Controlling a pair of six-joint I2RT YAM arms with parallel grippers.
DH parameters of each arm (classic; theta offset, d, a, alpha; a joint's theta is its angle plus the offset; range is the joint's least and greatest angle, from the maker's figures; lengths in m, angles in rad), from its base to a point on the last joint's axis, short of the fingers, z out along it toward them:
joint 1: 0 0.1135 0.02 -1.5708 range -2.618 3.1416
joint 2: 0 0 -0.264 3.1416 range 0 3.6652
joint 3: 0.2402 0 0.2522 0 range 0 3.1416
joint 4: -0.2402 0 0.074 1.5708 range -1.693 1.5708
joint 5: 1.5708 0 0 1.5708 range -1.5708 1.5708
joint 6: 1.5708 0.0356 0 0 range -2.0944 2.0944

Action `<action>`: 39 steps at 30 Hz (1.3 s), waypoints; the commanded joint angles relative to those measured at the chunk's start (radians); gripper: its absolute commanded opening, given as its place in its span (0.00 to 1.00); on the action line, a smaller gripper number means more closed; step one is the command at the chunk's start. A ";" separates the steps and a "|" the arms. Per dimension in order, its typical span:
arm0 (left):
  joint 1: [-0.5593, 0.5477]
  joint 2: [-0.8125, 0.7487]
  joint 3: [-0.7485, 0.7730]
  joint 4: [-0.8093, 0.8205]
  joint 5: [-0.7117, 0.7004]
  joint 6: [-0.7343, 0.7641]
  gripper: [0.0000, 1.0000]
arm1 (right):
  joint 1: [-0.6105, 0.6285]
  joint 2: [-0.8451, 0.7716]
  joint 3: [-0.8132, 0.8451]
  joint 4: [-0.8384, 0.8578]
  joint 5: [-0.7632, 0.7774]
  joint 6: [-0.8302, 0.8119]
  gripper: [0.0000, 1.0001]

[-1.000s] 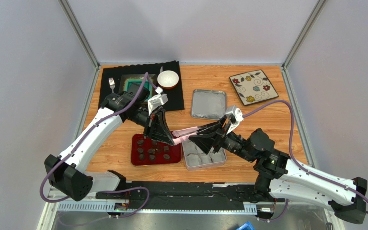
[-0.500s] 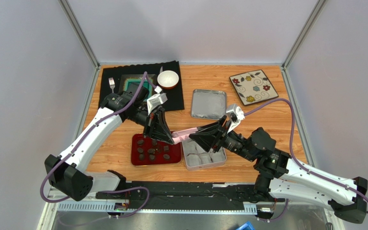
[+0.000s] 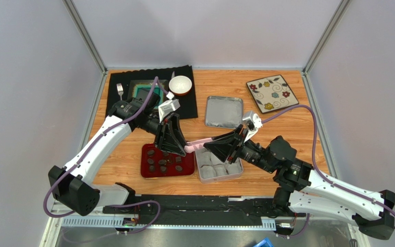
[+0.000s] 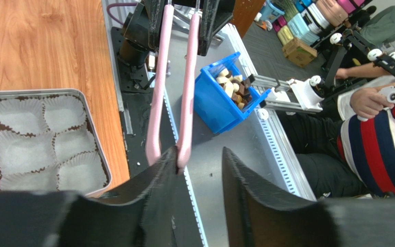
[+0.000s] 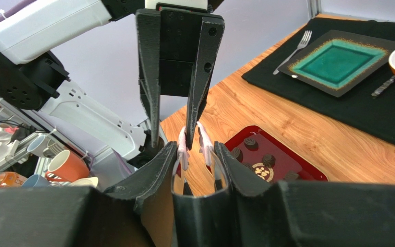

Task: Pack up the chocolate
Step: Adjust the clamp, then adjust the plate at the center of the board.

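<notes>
Several dark chocolate pieces point(image 3: 163, 162) lie in a red tray point(image 3: 145, 173); the right wrist view shows some of these chocolates point(image 5: 269, 159). To its right stands an open tin point(image 3: 239, 165) lined with white paper cups point(image 4: 24, 149). Pink tongs point(image 3: 199, 142) hang level above the gap between tray and tin. My right gripper point(image 3: 208, 146) is shut on their handle end, and both pink arms point(image 5: 182, 144) press against its fingers point(image 5: 194, 149). My left gripper point(image 4: 199, 154) stands open. The tongs point(image 4: 188, 77) only touch the inside of its left finger.
The tin's lid point(image 3: 224, 111) lies behind the tin. A flowered tile point(image 3: 272, 93) sits at the back right. A black mat point(image 3: 184, 105) at the back left carries a green plate point(image 3: 144, 92), a fork point(image 3: 119, 90) and a bowl point(image 3: 180, 85). A blue bin point(image 4: 220, 98) sits below the table's edge.
My left gripper has opened and let go of the tongs. My right gripper has narrowed onto their other end. Both arms moved only slightly.
</notes>
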 commanded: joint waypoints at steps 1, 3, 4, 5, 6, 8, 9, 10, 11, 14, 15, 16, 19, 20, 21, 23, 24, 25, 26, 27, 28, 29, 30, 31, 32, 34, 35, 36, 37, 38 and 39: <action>0.007 -0.049 -0.040 0.127 0.151 -0.108 0.55 | 0.002 -0.050 0.065 -0.044 0.034 -0.032 0.27; 0.008 -0.072 -0.073 0.272 0.129 -0.239 0.62 | 0.001 -0.074 0.078 -0.072 0.050 -0.040 0.26; 0.008 -0.083 -0.085 0.295 0.108 -0.270 0.69 | 0.002 -0.083 0.081 -0.089 0.057 -0.043 0.26; 0.014 -0.080 -0.081 0.295 0.094 -0.286 0.72 | 0.002 -0.091 0.085 -0.125 0.065 -0.049 0.25; 0.016 -0.079 -0.076 0.299 0.073 -0.297 0.75 | 0.001 -0.109 0.090 -0.140 0.080 -0.052 0.25; 0.019 -0.082 -0.077 0.330 -0.033 -0.347 0.81 | 0.002 -0.125 0.099 -0.184 0.091 -0.061 0.25; 0.022 -0.085 -0.076 0.339 -0.071 -0.347 0.81 | 0.002 -0.131 0.111 -0.198 0.100 -0.069 0.24; 0.025 -0.089 -0.070 0.336 -0.146 -0.346 0.82 | 0.004 -0.139 0.120 -0.231 0.105 -0.075 0.24; 0.031 -0.091 -0.065 0.333 -0.186 -0.334 0.82 | 0.002 -0.142 0.127 -0.244 0.110 -0.080 0.24; 0.034 -0.106 -0.055 0.333 -0.390 -0.330 0.82 | 0.002 -0.133 0.151 -0.288 0.122 -0.092 0.20; 0.037 -0.111 -0.054 0.333 -0.447 -0.327 0.83 | 0.002 -0.123 0.157 -0.296 0.122 -0.100 0.20; 0.051 -0.121 -0.058 0.333 -0.548 -0.314 0.83 | 0.002 -0.101 0.170 -0.305 0.117 -0.104 0.20; 0.111 -0.144 -0.083 0.324 -0.673 -0.295 0.83 | 0.002 -0.045 0.215 -0.354 0.131 -0.130 0.13; 0.188 -0.149 -0.090 0.324 -0.682 -0.278 0.83 | 0.002 0.002 0.228 -0.368 0.136 -0.136 0.10; 0.236 -0.152 -0.097 0.320 -0.684 -0.265 0.83 | 0.002 0.022 0.240 -0.380 0.140 -0.141 0.06; 0.383 -0.152 -0.128 0.309 -0.691 -0.168 0.82 | 0.002 0.068 0.266 -0.393 0.137 -0.155 0.01; 0.436 -0.148 -0.142 0.297 -0.682 -0.131 0.82 | 0.004 0.106 0.271 -0.391 0.136 -0.156 0.00; 0.523 -0.132 -0.171 0.290 -0.678 -0.052 0.80 | 0.004 0.123 0.274 -0.381 0.136 -0.161 0.00; 0.557 -0.122 -0.188 0.283 -0.682 -0.012 0.79 | 0.004 0.139 0.280 -0.374 0.134 -0.169 0.00; 0.589 -0.112 -0.206 0.280 -0.688 0.027 0.78 | 0.004 0.174 0.282 -0.370 0.137 -0.172 0.00; 0.634 -0.096 -0.253 0.287 -0.705 0.089 0.75 | 0.004 0.192 0.283 -0.353 0.142 -0.175 0.00; 0.649 -0.085 -0.278 0.292 -0.717 0.117 0.74 | 0.004 0.214 0.285 -0.341 0.149 -0.176 0.00; 0.660 -0.074 -0.303 0.316 -0.734 0.139 0.68 | 0.004 0.232 0.289 -0.328 0.162 -0.181 0.00; 0.671 -0.045 -0.344 0.324 -0.766 0.174 0.65 | 0.002 0.277 0.291 -0.312 0.169 -0.182 0.00; 0.672 -0.028 -0.357 0.323 -0.777 0.193 0.61 | 0.004 0.297 0.292 -0.302 0.174 -0.189 0.00; 0.672 0.021 -0.384 0.303 -0.794 0.240 0.41 | 0.004 0.356 0.298 -0.272 0.169 -0.213 0.00; 0.674 0.033 -0.390 0.295 -0.799 0.251 0.33 | 0.002 0.375 0.305 -0.270 0.171 -0.216 0.00; 0.672 0.046 -0.400 0.295 -0.806 0.254 0.26 | 0.002 0.395 0.314 -0.270 0.174 -0.221 0.00; 0.672 0.058 -0.416 0.296 -0.820 0.274 0.16 | 0.002 0.410 0.326 -0.267 0.174 -0.231 0.00; 0.674 0.063 -0.429 0.299 -0.823 0.285 0.13 | 0.002 0.442 0.332 -0.264 0.173 -0.238 0.00; 0.675 0.063 -0.442 0.315 -0.831 0.289 0.11 | 0.002 0.456 0.337 -0.261 0.174 -0.244 0.00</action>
